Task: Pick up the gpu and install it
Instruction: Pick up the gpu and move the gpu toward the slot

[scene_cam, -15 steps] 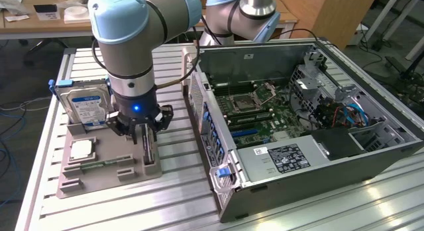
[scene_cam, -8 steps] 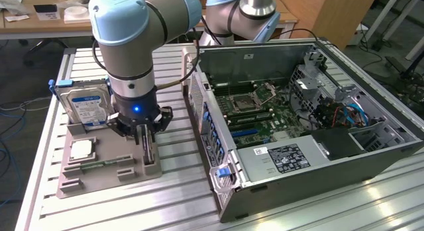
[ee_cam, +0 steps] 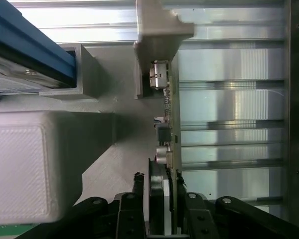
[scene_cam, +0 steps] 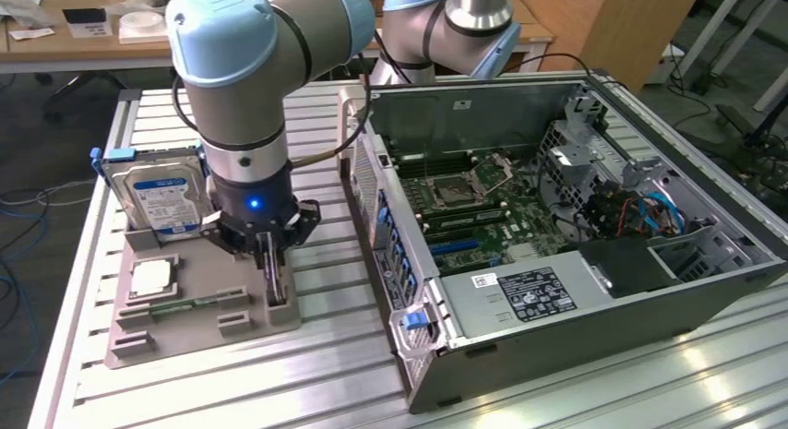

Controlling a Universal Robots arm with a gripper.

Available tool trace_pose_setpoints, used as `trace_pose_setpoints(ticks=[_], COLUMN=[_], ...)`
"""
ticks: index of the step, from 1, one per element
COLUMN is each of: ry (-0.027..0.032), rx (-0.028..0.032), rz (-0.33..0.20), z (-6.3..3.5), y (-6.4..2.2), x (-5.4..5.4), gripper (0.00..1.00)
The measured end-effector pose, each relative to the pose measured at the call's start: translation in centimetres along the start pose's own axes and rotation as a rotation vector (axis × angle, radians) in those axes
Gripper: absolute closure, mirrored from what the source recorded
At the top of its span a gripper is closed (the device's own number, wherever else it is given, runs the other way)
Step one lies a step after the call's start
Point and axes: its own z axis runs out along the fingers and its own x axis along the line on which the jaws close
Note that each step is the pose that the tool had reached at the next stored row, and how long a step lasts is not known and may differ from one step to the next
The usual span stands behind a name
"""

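The gpu stands on edge in its slot on the tray, beside the hard drive and apart from the case. The grip looks to be on the thin board and fan only, so a tilted pull could jam the card in the slot, or it could slip between the pads. The arm hangs straight down over the tray, wrist vertical. The gripper straddles the card, its fingers seemingly pinched against both faces.

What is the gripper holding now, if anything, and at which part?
The gripper holds the gpu by its upper edge; the card stands upright in the grey holder.
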Motion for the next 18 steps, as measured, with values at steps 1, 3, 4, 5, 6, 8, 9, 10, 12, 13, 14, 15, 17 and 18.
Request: trace_pose_setpoints(ticks=[1,3,4,5,6,8,9,10,12,13,14,15,17,18], ry=[0.0000,-0.0001,-0.0002,-0.0001,0.0000,0.0001,0.0000,-0.0001,0.0001,0.0000,0.0000,0.0001,0.0000,0.0001], rx=[0.0000,-0.0001,-0.0001,-0.0002,0.0000,0.0001,0.0000,0.0000,0.0000,-0.0001,0.0000,0.0000,0.0000,0.0001], rz=[0.000,0.000,0.000,0.000,0.000,0.000,0.000,0.000,0.000,0.000,0.000,0.000,0.000,0.000], z=[0.02,0.06,0.08,0.10,0.11,0.11,0.12,0.13,0.13,0.14,0.14,0.15,0.16,0.16], y=[0.00,0.00,0.00,0.01,0.01,0.00,0.00,0.01,0.00,0.01,0.01,0.01,0.02,0.02], x=[-0.03,-0.10,-0.14,-0.17,-0.18,-0.20,-0.21,-0.22,-0.27,-0.31,-0.33,-0.38,-0.45,-0.45], gripper=[0.65,0.65,0.65,0.65,0.65,0.65,0.65,0.66,0.72,0.72,0.72,0.72,0.72,0.72])
